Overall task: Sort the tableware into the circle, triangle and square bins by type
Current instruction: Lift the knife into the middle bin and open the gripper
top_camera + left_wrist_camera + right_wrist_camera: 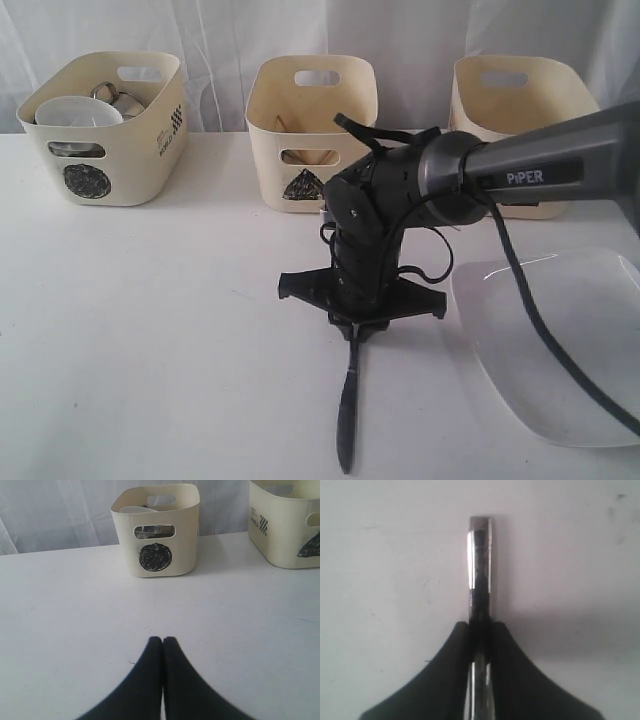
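Grasp step: I am pinching the utensil [480, 560] on the table [150, 330] with my right gripper [480, 627].
My right jaws are clamping its steel handle near the squared end. In the exterior view it is lying at lower centre, pointing toward the bottom edge; knife, fork or spoon, I cannot tell. My left gripper [162, 641] is idling, jaws pressed together on nothing. The circle bin [120, 160] at upper left is holding a bowl [78, 110] and a mug [122, 100], so I am judging the triangle bin [270, 150] at upper centre as the target. The next move is calling for a straight lift, then a carry over that rim, clear of the plate [560, 340] at lower right.
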Controlling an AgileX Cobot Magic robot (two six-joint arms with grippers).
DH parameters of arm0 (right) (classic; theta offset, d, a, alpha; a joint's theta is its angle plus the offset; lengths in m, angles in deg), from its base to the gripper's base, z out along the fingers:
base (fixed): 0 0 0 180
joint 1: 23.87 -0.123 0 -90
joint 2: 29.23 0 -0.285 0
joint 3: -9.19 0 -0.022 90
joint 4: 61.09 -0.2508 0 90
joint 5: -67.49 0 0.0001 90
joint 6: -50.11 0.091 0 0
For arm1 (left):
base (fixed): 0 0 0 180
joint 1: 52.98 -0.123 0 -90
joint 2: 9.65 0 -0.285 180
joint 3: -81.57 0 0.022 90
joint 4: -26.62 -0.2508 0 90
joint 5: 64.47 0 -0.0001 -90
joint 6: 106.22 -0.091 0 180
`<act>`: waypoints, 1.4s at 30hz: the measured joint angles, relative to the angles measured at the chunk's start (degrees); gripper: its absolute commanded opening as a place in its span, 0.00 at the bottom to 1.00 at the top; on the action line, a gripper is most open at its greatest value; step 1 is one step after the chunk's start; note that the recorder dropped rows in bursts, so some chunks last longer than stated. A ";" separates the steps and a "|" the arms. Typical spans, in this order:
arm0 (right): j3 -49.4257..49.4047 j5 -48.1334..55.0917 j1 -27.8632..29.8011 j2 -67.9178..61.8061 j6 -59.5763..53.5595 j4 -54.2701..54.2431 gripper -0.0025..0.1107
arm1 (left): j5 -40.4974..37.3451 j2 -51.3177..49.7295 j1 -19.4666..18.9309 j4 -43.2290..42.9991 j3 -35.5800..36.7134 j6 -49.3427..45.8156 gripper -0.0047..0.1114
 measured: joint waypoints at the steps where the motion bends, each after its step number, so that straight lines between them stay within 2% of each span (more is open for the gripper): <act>1: 0.00 -0.23 0.00 0.00 -0.55 -0.13 0.02 | 0.00 0.00 0.00 0.00 0.00 0.00 0.04; 9: -0.58 -4.71 0.00 3.36 -8.50 -1.56 0.02 | 0.00 0.00 0.00 0.00 0.00 0.00 0.04; 16: -1.34 -16.88 0.79 14.42 -15.37 0.57 0.02 | 0.00 0.00 0.00 0.00 0.00 0.00 0.04; 29: -1.44 -38.00 11.54 17.37 -13.44 -4.29 0.02 | 0.00 0.00 0.00 0.00 0.00 0.00 0.04; 32: 2.18 -41.01 16.06 15.54 -13.44 -6.34 0.02 | 0.00 0.00 0.00 0.00 0.00 0.00 0.04; 42: 26.13 -41.31 18.62 -3.19 -15.55 -10.03 0.02 | 0.00 0.00 0.00 0.00 0.00 0.00 0.04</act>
